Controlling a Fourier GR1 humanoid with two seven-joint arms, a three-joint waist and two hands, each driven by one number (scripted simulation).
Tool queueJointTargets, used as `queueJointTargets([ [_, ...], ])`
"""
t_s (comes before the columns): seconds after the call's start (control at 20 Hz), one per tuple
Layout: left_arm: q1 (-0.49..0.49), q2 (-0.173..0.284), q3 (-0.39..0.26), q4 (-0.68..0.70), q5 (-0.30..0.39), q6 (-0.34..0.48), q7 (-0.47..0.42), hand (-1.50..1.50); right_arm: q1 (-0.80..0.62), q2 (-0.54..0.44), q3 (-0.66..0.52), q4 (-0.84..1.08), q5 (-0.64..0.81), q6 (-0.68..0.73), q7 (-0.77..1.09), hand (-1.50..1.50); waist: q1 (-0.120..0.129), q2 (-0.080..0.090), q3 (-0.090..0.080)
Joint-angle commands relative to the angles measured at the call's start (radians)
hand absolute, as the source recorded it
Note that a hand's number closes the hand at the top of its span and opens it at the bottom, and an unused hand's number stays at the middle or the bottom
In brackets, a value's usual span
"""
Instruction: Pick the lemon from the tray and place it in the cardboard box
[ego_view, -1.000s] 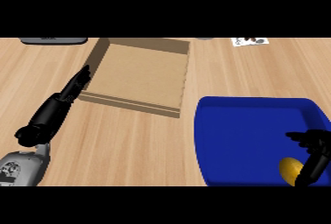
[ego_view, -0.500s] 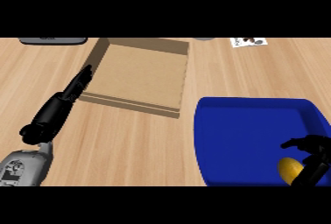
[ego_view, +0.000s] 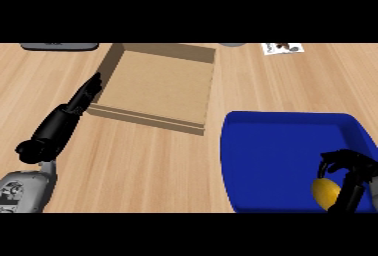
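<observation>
Surface: pale wooden counter (ego_view: 162, 165) with lengthwise grain, seen steeply from above.
Lemon: yellow lemon (ego_view: 325, 192) lies in the near right corner of the tray, close to its right wall, partly covered by black fingers.
Right hand: right hand (ego_view: 353, 176) comes in at the lower right edge; its fingers arch over the top of the lemon and one runs down its right side, so the hand is curled round the fruit.
Tray: blue tray (ego_view: 273, 150), shallow with raised rounded walls, sits on the right half of the counter; apart from the lemon its floor shows only blue.
Cardboard box: open cardboard box (ego_view: 159, 82), brown, stands up and left of the tray, well apart from the lemon; its near wall is low and its floor is plain.
Left hand: left hand (ego_view: 81, 97) hovers with its fingertips over the box's left wall, fingers straight and together, pointing away toward the far edge, holding nothing; the grey forearm enters at the lower left corner.
Far edge: dark grey flat object (ego_view: 59, 46) at upper left, a grey round shape (ego_view: 232, 44) cut off by the top.
Writing: small white card (ego_view: 283, 48) at upper right carries dark marks, too small to read.
</observation>
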Motion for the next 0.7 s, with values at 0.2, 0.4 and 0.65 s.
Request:
queueJointTargets([
  [0.2, -0.056, -0.042, -0.086, 0.002, 0.003, -0.055, -0.009, 0.00, -0.363, 0.264, 0.354, -0.319, 0.158, 0.020, -0.164, 1.50, 0.249, 0.009, 0.015],
  [0.4, -0.093, -0.056, -0.121, 0.000, -0.003, -0.076, -0.005, 0.00, -0.544, 0.420, 0.496, -0.339, 0.284, -0.040, -0.195, 1.50, 0.262, 0.020, 0.016],
  [0.65, -0.100, -0.086, -0.138, 0.020, -0.028, -0.045, 0.008, 0.00, -0.756, 0.606, 0.626, -0.260, 0.482, -0.171, -0.228, 1.50, 0.201, 0.022, 0.015],
])
